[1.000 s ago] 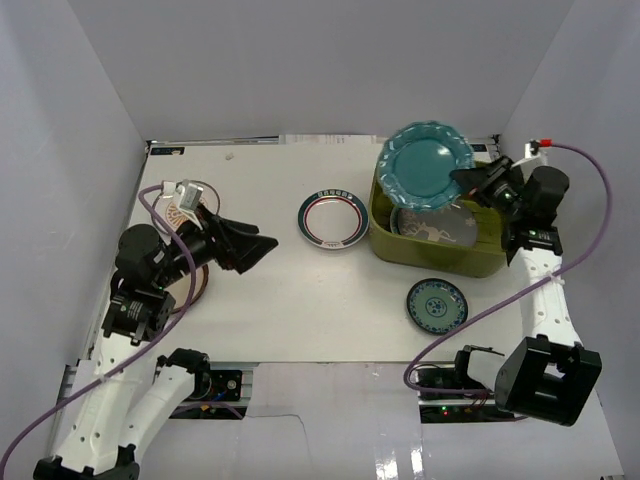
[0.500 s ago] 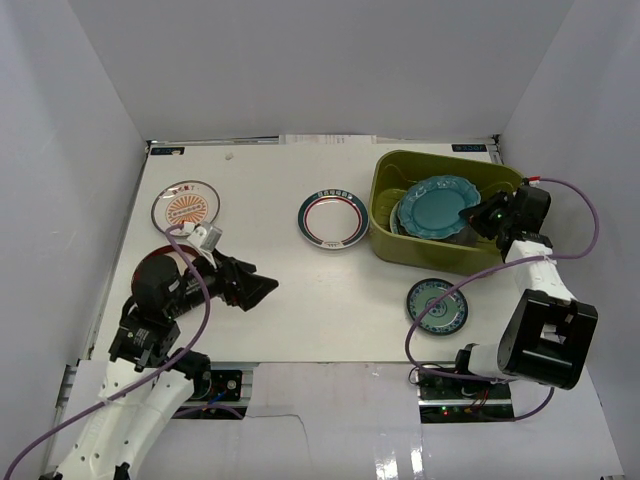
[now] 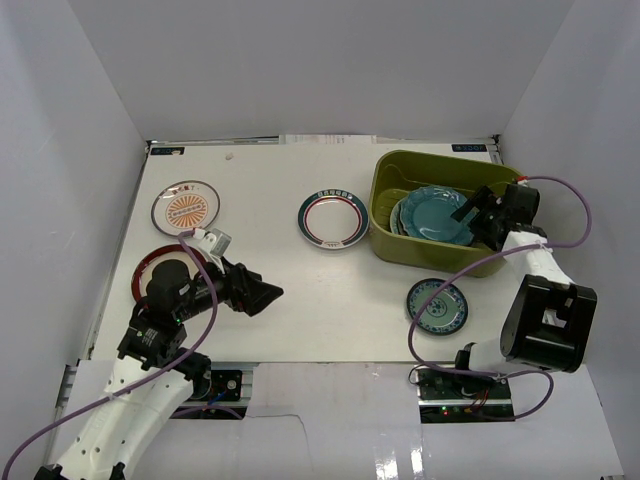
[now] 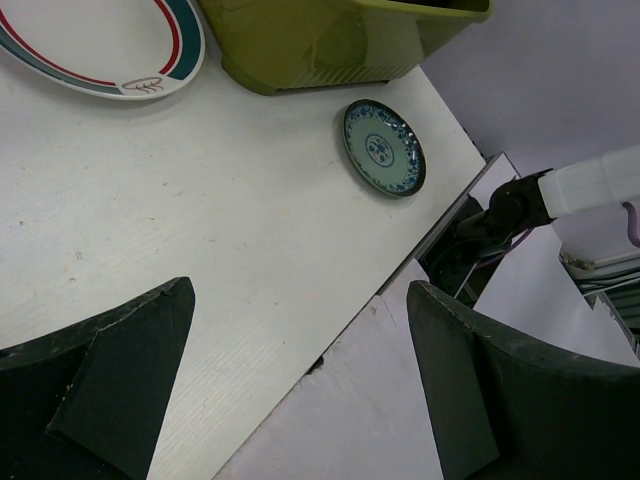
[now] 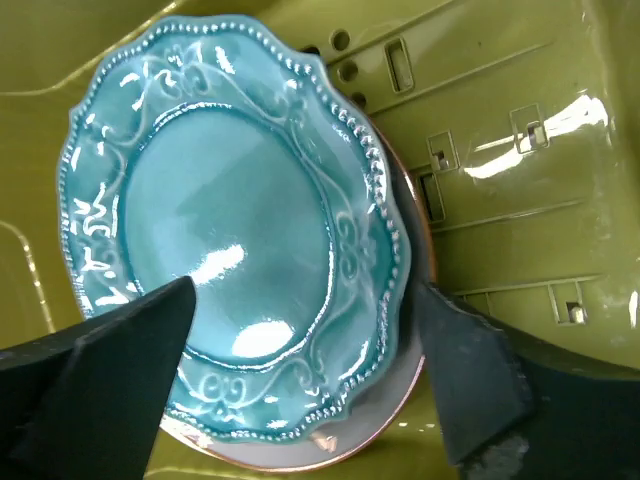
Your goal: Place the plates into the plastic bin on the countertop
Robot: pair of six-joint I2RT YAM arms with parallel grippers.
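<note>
Teal scalloped plate (image 5: 230, 240) lies in green bin (image 5: 520, 200), just beyond right tool (image 5: 302, 290), spread wide.

The olive-green rectangular plastic bin (image 3: 428, 258) sits at the upper right of the flat white countertop (image 3: 290, 290). A glossy teal scalloped plate (image 3: 437, 211) lies face up inside it, resting on a pale copper-edged plate (image 5: 290, 455).

Four plates lie flat on the countertop:
- A white plate with red-and-teal rim (image 3: 333, 219), at centre.
- An orange sunburst plate (image 3: 186, 208), at upper left.
- A red-black plate (image 3: 148, 265), below the orange one and partly hidden.
- A small teal-white patterned plate (image 3: 437, 305), just below the bin.
</note>
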